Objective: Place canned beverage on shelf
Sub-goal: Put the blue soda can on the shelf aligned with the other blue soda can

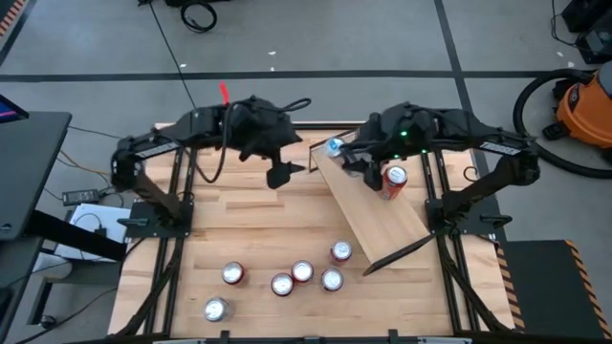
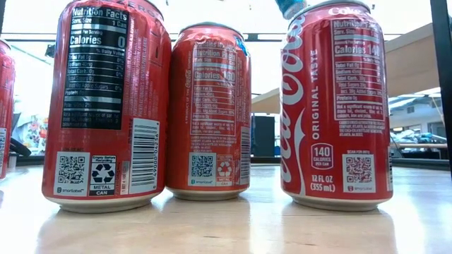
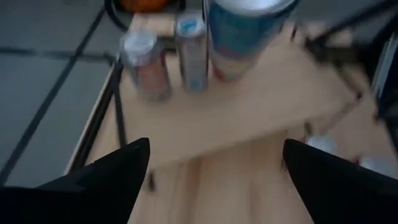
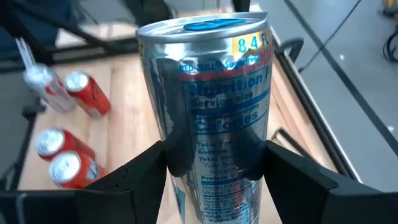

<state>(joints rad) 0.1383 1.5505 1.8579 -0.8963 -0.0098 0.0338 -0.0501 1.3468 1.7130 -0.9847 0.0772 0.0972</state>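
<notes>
A silver can (image 4: pixel 208 106) is clamped in the right gripper (image 4: pixel 211 165) over the shelf (image 1: pixel 375 212); the left gripper (image 3: pixel 211 168) is held open nearby.

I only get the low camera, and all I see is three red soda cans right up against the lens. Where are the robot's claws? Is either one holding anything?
Observer: Yes. The right gripper is clamped on a slim silver can with a blue tab.
Operator: Where on the table is that?
Observer: From above, it is over the far end of the long light wooden shelf, which lies diagonally on the right side of the butcher-block table.
Operator: And the other claw?
Observer: The left gripper is open with nothing between its fingers. It hangs above the far middle of the table, facing the shelf.
</notes>
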